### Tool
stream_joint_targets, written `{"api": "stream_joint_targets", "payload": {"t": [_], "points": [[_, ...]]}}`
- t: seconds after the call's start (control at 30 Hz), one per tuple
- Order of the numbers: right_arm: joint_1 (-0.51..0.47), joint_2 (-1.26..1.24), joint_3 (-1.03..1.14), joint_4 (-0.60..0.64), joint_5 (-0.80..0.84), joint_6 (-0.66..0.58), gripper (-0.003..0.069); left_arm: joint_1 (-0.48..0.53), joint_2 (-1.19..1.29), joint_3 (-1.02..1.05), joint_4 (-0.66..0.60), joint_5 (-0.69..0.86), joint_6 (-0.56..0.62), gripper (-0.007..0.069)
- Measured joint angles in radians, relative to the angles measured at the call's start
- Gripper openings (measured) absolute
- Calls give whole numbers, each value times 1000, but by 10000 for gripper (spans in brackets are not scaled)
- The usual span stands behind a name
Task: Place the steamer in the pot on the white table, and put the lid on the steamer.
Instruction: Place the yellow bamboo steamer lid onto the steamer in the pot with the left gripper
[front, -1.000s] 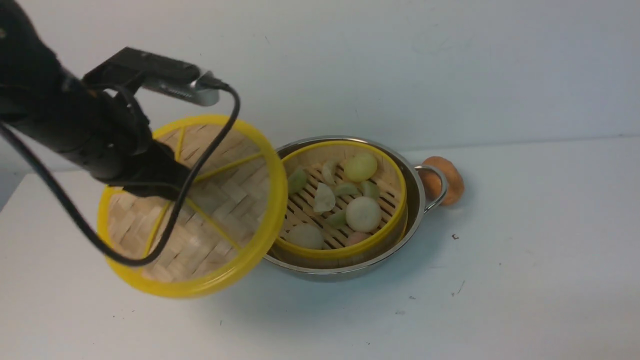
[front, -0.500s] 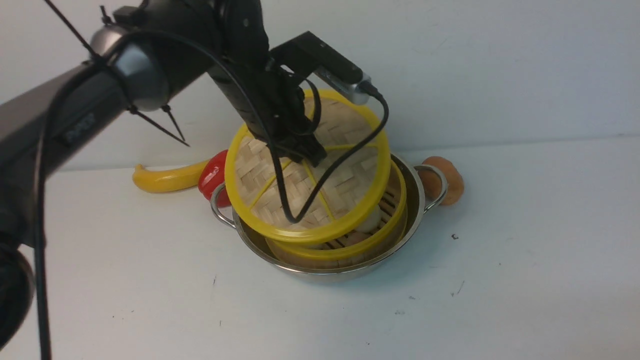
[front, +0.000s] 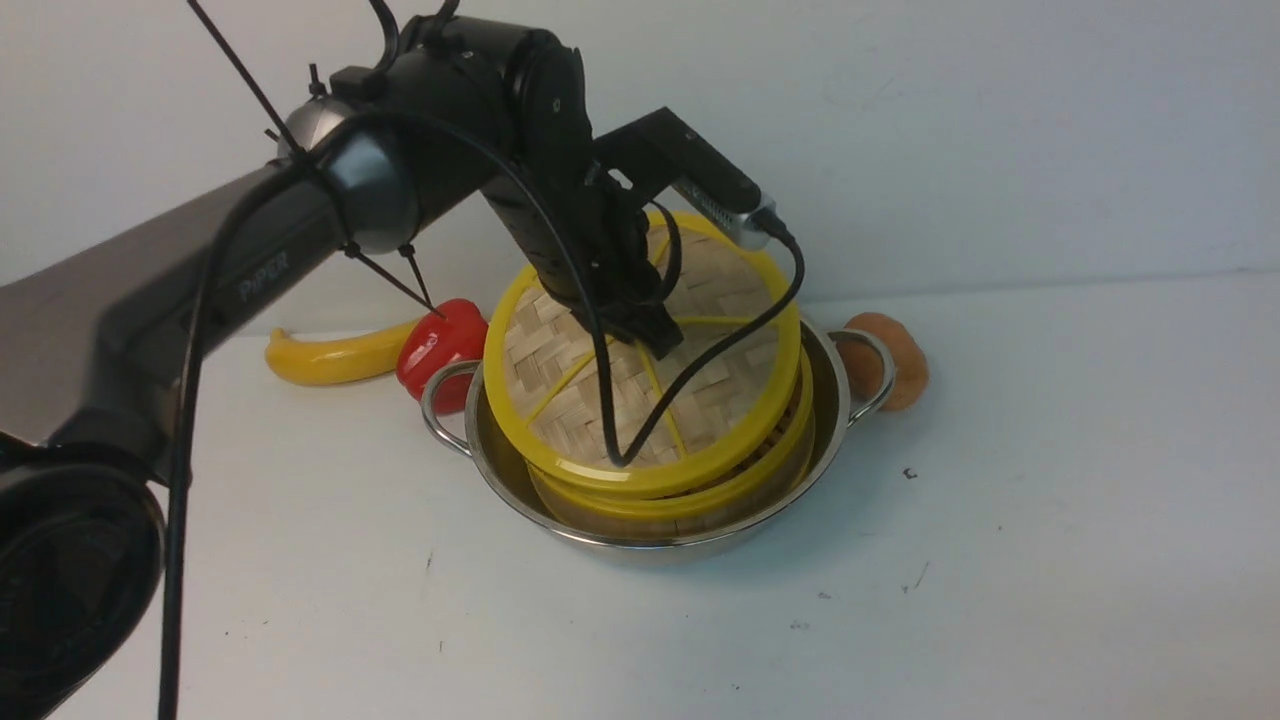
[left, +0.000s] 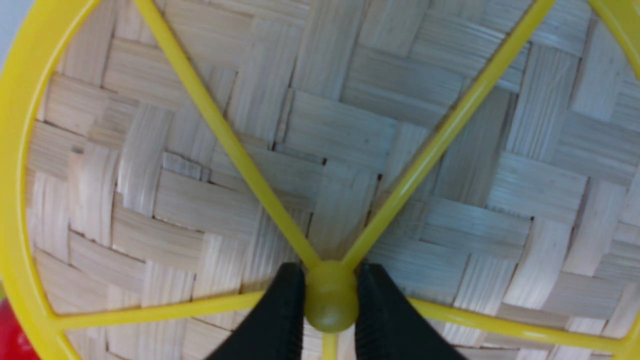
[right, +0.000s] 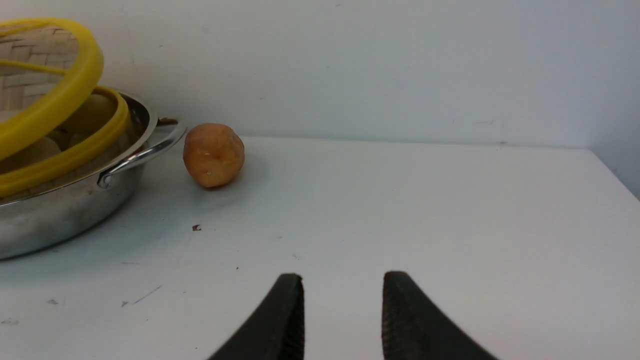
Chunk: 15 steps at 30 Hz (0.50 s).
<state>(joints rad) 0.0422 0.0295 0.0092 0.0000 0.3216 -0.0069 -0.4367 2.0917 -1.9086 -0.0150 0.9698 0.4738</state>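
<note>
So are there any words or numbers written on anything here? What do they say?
"PiPER": pale letters on the grey link of the left arm, seen in the front view.
No other writing shows: the lid, steamer, pot and table carry no words, labels or numbers in any view.

Bamboo steamer (front: 690, 505) seated inside shiny steel pot (front: 640, 545) on white table (front: 1000, 500); woven yellow-rimmed lid (front: 550, 350) tilted over steamer, near edge low, far edge raised
</note>
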Motion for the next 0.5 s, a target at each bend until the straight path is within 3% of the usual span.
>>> {"api": "stream_joint_targets", "payload": {"t": [0.5], "points": [[0, 0, 0, 0, 0, 0, 242, -23, 0, -1, -3, 27, 5, 122]]}}
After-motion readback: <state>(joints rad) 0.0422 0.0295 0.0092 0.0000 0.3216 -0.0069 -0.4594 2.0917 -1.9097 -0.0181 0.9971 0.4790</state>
